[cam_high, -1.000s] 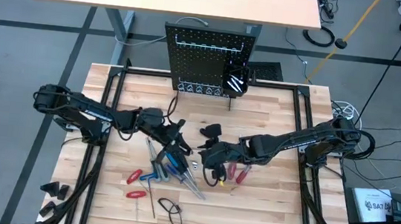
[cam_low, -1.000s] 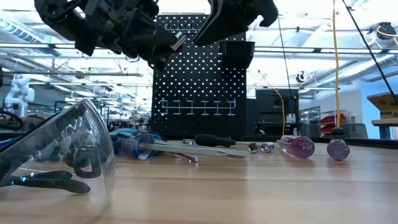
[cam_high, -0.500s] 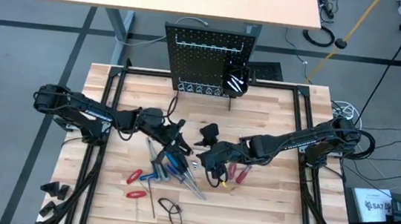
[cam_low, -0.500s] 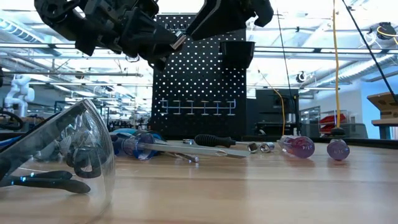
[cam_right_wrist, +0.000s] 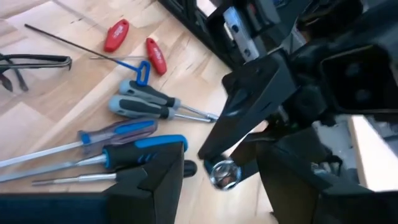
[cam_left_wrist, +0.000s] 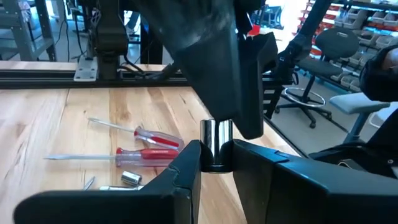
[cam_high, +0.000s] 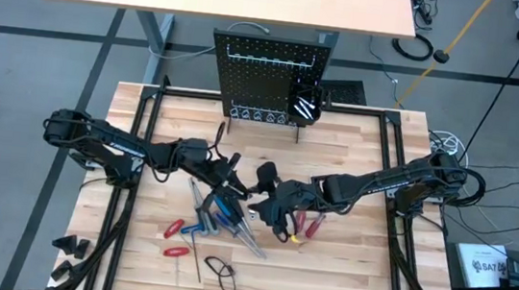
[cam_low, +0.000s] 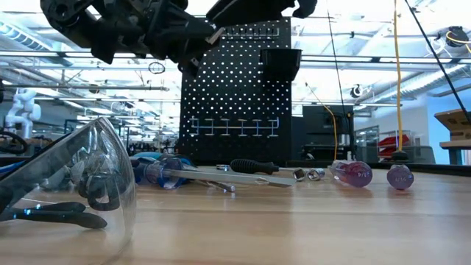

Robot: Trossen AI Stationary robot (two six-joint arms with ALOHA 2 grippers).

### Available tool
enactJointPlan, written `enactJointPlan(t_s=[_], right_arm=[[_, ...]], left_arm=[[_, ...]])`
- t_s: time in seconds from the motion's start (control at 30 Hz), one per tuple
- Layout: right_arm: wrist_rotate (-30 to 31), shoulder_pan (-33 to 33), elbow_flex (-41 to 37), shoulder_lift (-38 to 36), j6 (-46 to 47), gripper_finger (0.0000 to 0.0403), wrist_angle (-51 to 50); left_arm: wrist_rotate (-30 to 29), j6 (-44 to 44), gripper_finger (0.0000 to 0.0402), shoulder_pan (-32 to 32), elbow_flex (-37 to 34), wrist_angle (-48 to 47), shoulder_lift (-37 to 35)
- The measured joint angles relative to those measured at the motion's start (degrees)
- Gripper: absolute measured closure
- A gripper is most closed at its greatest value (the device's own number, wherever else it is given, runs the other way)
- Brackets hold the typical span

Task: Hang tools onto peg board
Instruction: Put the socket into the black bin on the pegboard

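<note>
A: From above, where do the arms sit?
B: The left gripper (cam_high: 235, 173) and the right gripper (cam_high: 263, 182) nearly meet over the middle of the table (cam_high: 343, 270), above a heap of tools (cam_high: 223, 217). The peg board (cam_high: 268, 78) stands upright at the table's far edge, its small black bin (cam_high: 304, 103) at its right. Two red-handled tools (cam_high: 173, 236) lie nearer the front, with a pair of safety glasses (cam_high: 220, 271) beyond them at the front edge.

A: And level with the tabletop?
B: Both grippers hang high, in front of the peg board (cam_low: 235, 96). A black-handled screwdriver (cam_low: 254, 166) and silver bits (cam_low: 307, 174) lie on the wood; the glasses (cam_low: 70, 177) fill the near left.

A: The left wrist camera?
B: The left gripper's fingers (cam_left_wrist: 186, 163) are clamped on a shiny silver bit (cam_left_wrist: 216, 143), held upright. Two red-handled screwdrivers (cam_left_wrist: 146, 146) lie on the table beyond.

A: The right wrist camera?
B: The right gripper's fingers (cam_right_wrist: 158, 167) stand apart, grasping nothing. The same silver bit (cam_right_wrist: 225, 174) seems to sit between them, though contact is hard to judge. Blue- and grey-handled screwdrivers (cam_right_wrist: 137, 118) lie below.
</note>
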Motion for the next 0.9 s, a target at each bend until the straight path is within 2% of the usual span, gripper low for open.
enactJointPlan(t_s=[0.43, 0.6, 0.9], right_arm=[[0.02, -0.05, 0.0, 0.0, -1.01, 0.0219, -0.06], [0.02, -0.05, 0.0, 0.0, -1.01, 0.0255, 0.07], [0.0, -0.05, 0.0, 0.02, -1.01, 0.0347, 0.16]], left_arm=[[-0.16, -1.14, 0.0329, -1.34, 0.02, 2.74, 0.0], [-0.16, -1.19, 0.0329, -1.36, 0.02, 2.77, 0.0], [-0.08, -1.23, 0.0329, -1.36, 0.02, 2.57, 0.0]])
